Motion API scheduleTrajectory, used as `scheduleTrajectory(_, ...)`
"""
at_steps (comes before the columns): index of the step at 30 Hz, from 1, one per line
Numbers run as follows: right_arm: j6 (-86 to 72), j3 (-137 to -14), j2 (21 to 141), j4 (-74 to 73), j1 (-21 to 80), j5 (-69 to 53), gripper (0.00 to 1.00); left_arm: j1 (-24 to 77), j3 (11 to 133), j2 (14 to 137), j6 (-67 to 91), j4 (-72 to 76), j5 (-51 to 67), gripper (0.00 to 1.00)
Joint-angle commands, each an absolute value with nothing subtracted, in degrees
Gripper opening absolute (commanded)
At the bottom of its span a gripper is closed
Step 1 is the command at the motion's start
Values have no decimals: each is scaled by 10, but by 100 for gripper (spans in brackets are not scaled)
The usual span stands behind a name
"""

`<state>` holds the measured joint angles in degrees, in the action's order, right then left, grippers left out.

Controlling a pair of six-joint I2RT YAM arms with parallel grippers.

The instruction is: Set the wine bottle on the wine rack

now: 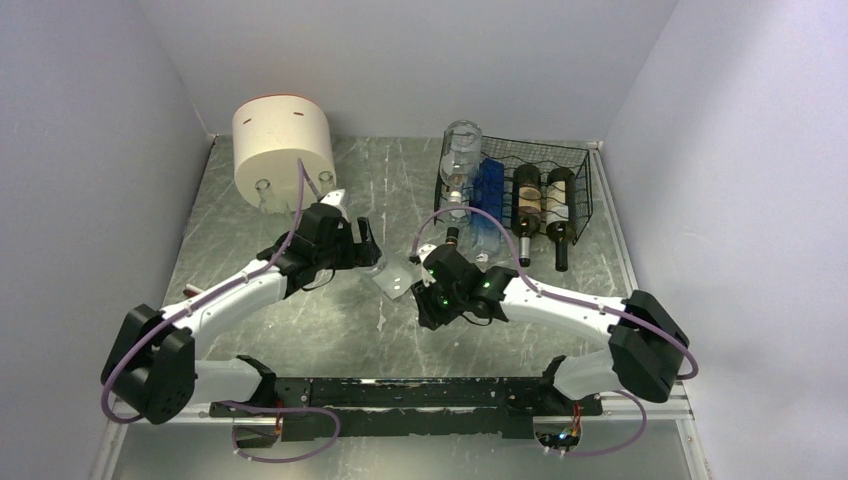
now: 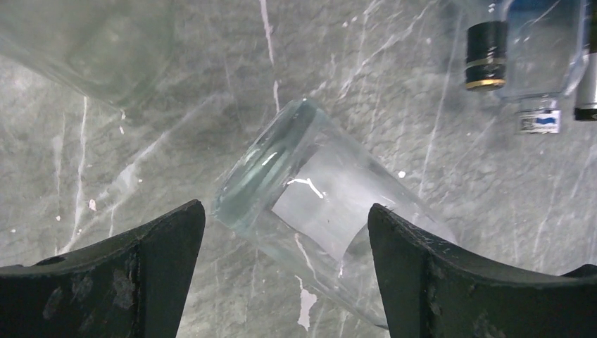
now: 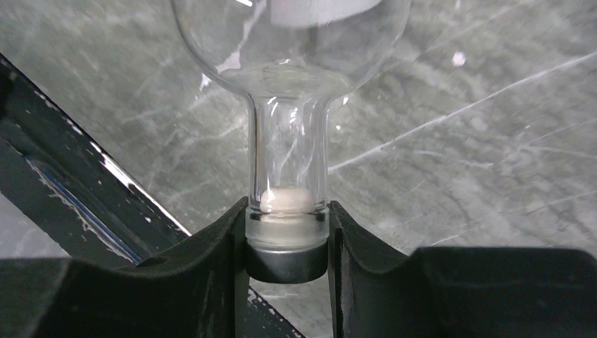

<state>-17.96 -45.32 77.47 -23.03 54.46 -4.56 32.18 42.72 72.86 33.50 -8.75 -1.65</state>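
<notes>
A clear glass wine bottle (image 1: 400,277) with a white label lies between my two grippers at mid table. My right gripper (image 3: 287,227) is shut on its capped neck (image 3: 288,176); in the top view this gripper (image 1: 428,272) is at the bottle's right end. My left gripper (image 2: 285,211) is open, with its fingers on either side of the bottle's base (image 2: 310,190) and not touching it; in the top view it (image 1: 372,250) is at the bottle's left end. The black wire wine rack (image 1: 575,160) stands at the back right.
The rack holds a clear bottle (image 1: 462,150), a blue bottle (image 1: 490,185) and two dark bottles (image 1: 527,205). A cream cylindrical container (image 1: 283,145) stands at the back left with clear glass (image 1: 262,190) at its foot. Grey walls close in on both sides.
</notes>
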Motion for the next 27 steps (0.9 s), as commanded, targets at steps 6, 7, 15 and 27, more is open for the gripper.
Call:
scheduleTrajectory(6,-177,-450,799,-227,548,-38,0,322,448,754,333,-80,18,89)
scheduleTrajectory(7,-179,-450,803,-229,549,-33,0,322,449,758,332,-78,25,89)
scheduleTrajectory(15,-187,-447,822,-236,549,-1,16,318,473,793,343,-45,57,87)
scheduleTrajectory(27,-215,-437,841,-197,549,19,34,319,458,817,330,-35,82,80)
